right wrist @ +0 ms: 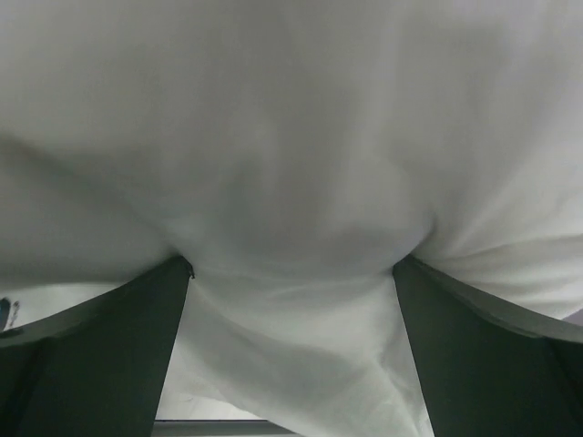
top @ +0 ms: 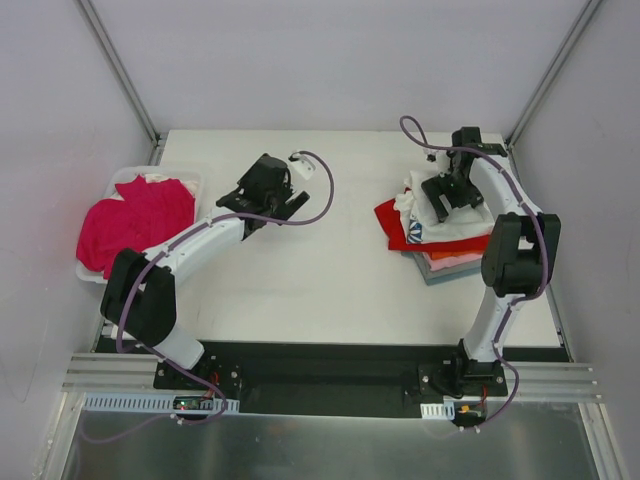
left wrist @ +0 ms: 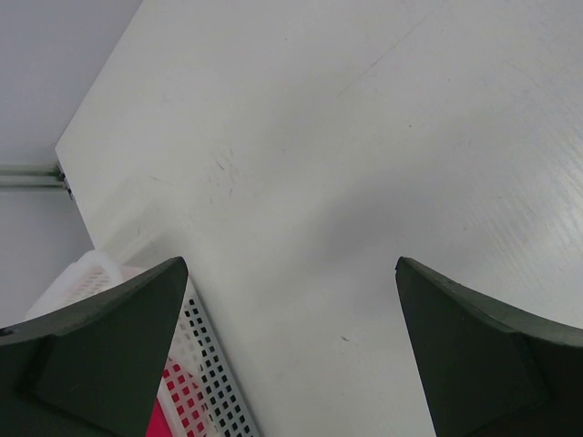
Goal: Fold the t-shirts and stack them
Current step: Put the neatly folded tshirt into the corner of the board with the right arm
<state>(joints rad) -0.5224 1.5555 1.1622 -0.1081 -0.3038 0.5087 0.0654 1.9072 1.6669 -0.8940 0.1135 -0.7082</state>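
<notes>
Hovering above the bare white table [top: 330, 280] left of centre, the left gripper [top: 277, 213] has its jaws spread wide and grips nothing; its wrist view shows only the tabletop between the two dark fingers [left wrist: 100, 355], with the corner of a perforated white basket [left wrist: 208, 364] at the lower left. That basket sits at the table's left edge and contains a crumpled magenta t-shirt [top: 135, 220], which spills over the rim. The right gripper [top: 450, 200] is positioned over the stack of t-shirts on the right side of the table, jaws likewise fully apart. In the right wrist view its fingers [right wrist: 100, 355] are set against the white t-shirt [top: 455, 225], whose cloth bulges between them and fills the view without being clamped. This white t-shirt lies on top of the stack, rumpled, with a patch of blue print at its near-left edge. Beneath it a red t-shirt [top: 392, 222] protrudes to the left, and an orange t-shirt [top: 455, 255] and a light-blue t-shirt [top: 445, 270] show at the near edge.
</notes>
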